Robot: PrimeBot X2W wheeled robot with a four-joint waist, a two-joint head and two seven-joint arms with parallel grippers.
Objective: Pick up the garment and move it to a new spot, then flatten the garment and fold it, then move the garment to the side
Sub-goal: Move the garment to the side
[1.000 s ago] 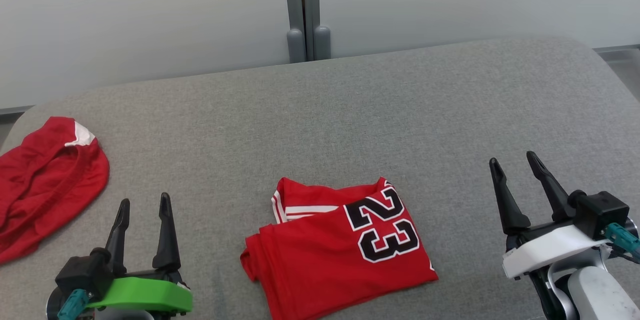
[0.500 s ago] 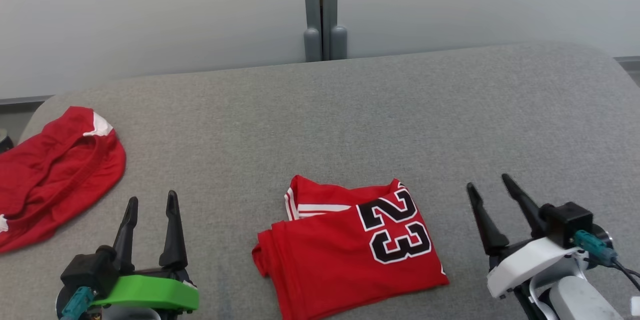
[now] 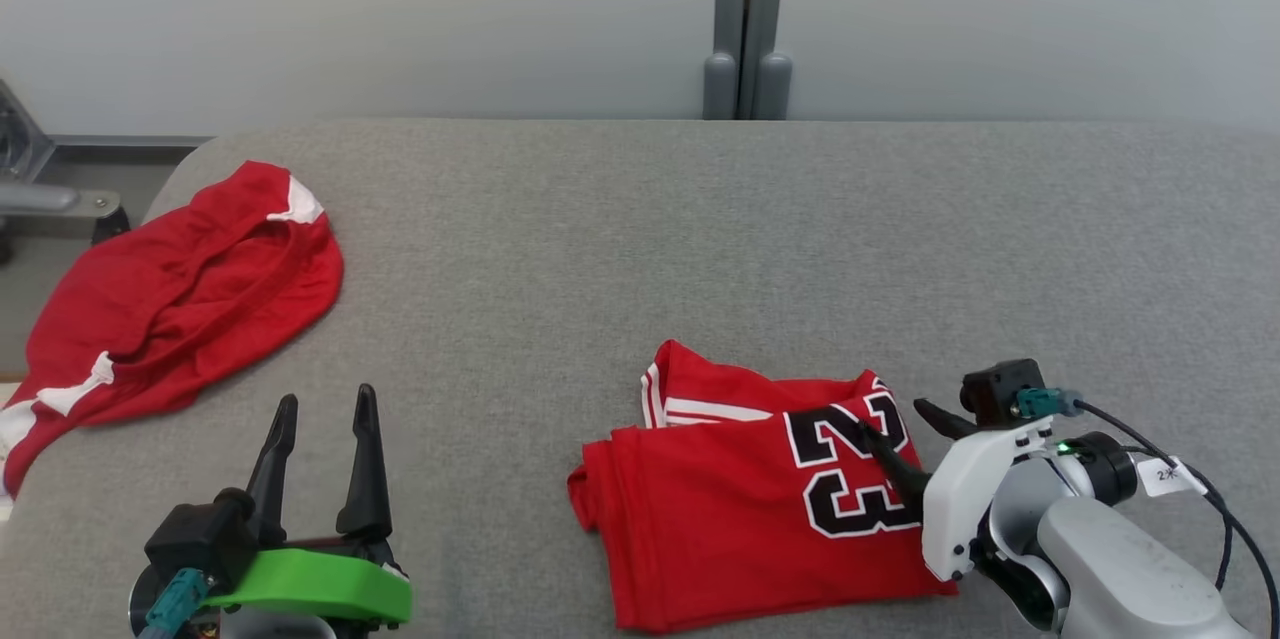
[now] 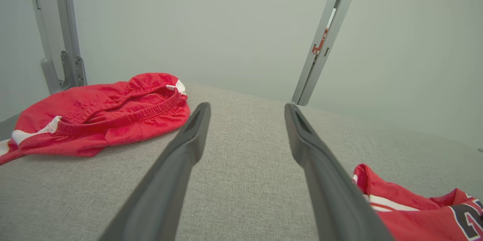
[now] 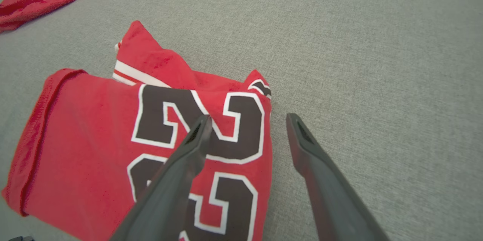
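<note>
While the right pincer (image 3: 892,417) hangs spread, the red shirt (image 3: 740,519) lies under its left finger, edge between both fingers; the left pincer (image 3: 327,395), spread too, is well apart.

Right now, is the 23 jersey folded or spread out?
Folded. The jersey lies as a compact rectangle, with a doubled left edge and a white-striped layer peeking out beneath its far side.

a grey fabric surface (image 3: 600,219) meets pale wall panels (image 3: 400,9), split by a grey upright post (image 3: 745,9).
</note>
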